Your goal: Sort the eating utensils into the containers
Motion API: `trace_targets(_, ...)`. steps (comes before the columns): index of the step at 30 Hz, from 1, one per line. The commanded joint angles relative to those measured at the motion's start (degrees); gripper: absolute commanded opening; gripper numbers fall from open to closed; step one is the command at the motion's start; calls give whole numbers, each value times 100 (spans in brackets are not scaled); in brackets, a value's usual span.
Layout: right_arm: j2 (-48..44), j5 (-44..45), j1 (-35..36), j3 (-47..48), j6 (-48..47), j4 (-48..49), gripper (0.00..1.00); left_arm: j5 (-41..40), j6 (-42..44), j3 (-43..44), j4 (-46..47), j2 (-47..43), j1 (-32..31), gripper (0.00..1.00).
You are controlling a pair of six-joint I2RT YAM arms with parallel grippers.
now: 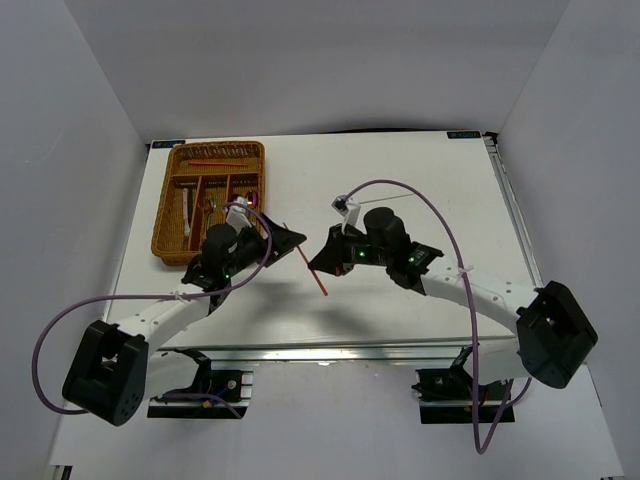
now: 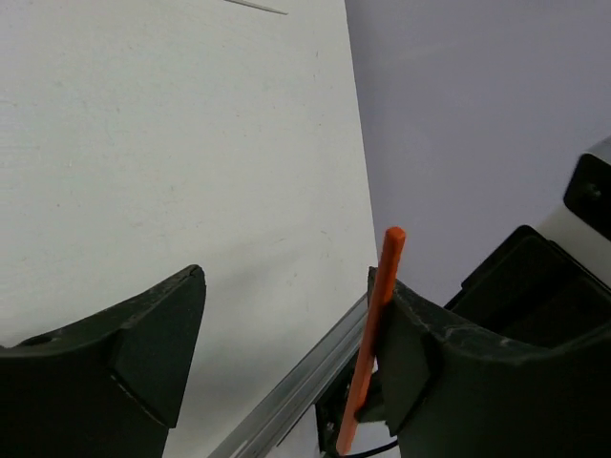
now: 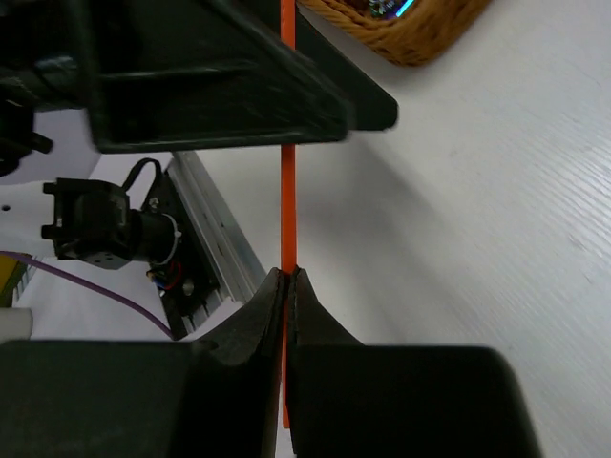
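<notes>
A red chopstick [image 1: 313, 273] hangs above the table between my two grippers. My right gripper [image 1: 323, 262] is shut on it; in the right wrist view the jaws [image 3: 286, 277] pinch the thin orange-red stick [image 3: 287, 210]. My left gripper [image 1: 285, 240] is open, and in its wrist view [image 2: 286, 277] the chopstick [image 2: 378, 315] lies against the inner face of the right finger without being clamped. The brown wicker tray [image 1: 171, 215] stands at the back left and holds silver, gold and purple utensils and red chopsticks.
The tray's corner shows at the top of the right wrist view [image 3: 410, 33]. The table's near aluminium rail [image 3: 215, 234] and the arm mounts lie just below the grippers. White walls enclose the table on both sides and at the back.
</notes>
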Motion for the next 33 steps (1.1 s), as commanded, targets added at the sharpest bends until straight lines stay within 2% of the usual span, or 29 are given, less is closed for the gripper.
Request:
trace_targets(1, 193, -168, 135, 426, 37, 196, 0, -61, 8, 130, 198, 71, -53, 76)
trace_targets(3, 342, -247, 153, 558, 72, 187, 0, 18, -28, 139, 287, 142, -71, 57)
trace_targets(4, 378, -256, 171, 584, 115, 187, 0, 36, -45, 156, 357, 194, -71, 32)
trace_targets(7, 457, -125, 162, 698, 125, 82, 1, 10, 51, 349, 175, 265, -71, 0)
trace_targets(9, 388, 59, 162, 681, 133, 20, 8, -199, 113, 481, 16, 283, -71, 0)
trace_targets(10, 344, 173, 145, 681, 107, -59, 22, -331, 156, 629, -211, 300, -62, 0)
trace_targets(13, 89, 841, 31, 646, 133, -541, 38, -841, 192, 1007, -712, 449, 78, 0)
trace_targets(15, -182, 1482, -84, 585, 247, -875, 40, -991, 122, 1192, -819, 686, 419, 0)
trace_targets(17, -403, 2296, -251, 514, 405, -1472, 49, -1088, 17, 1544, -916, 888, 780, 0)
trace_targets(18, -630, 2510, -303, 479, 449, -1640, 52, -1132, -10, 1676, -943, 1098, 1182, 0)
trace_targets(24, -1492, 2653, -769, 14, 336, -2107, 60, -1589, -414, 3344, -1101, 2398, 2677, 0)
trace_targets(28, -1792, 2679, -840, -145, 195, -2292, 62, -2002, -870, 4645, -1242, 3802, 3066, 0)
trace_targets(33, -1924, 2697, -866, -216, 46, -2450, 62, -2257, -1372, 6041, -988, 5027, 3234, 2)
